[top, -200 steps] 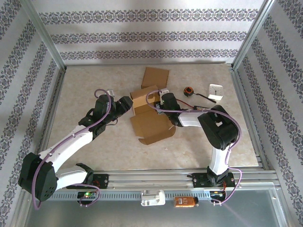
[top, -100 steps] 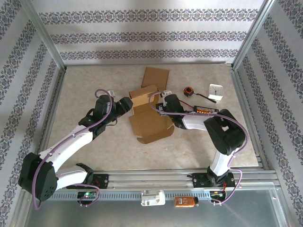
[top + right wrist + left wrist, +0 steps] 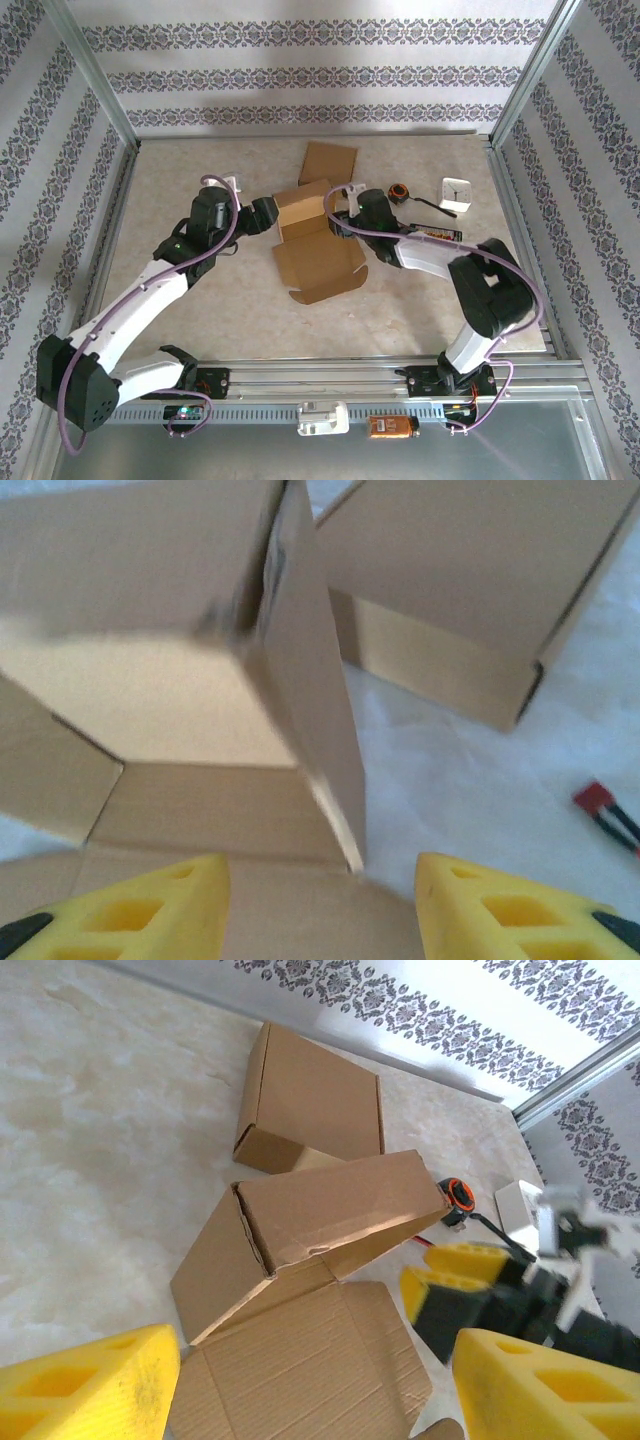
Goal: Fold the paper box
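Holds left hand (image 3: 270, 215) released, fingers spread, just left of the box (image 3: 318, 262). Shows box mid-bench (image 3: 380, 312), plain brown cardboard, near panel flat, far part raised. Holds right hand (image 3: 343, 216) released beside its right edge, grasping nothing.

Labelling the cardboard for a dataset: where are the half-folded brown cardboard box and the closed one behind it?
Half-folded brown cardboard box (image 3: 315, 265): top external view, flat open panel.
Closed brown cardboard box (image 3: 328, 163): top external view, top face.

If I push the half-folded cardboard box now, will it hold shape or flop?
Probably light: thin corrugated board, so the box may slide on the smooth table. Likely floppy: its front flap lies flat and the raised part leans.
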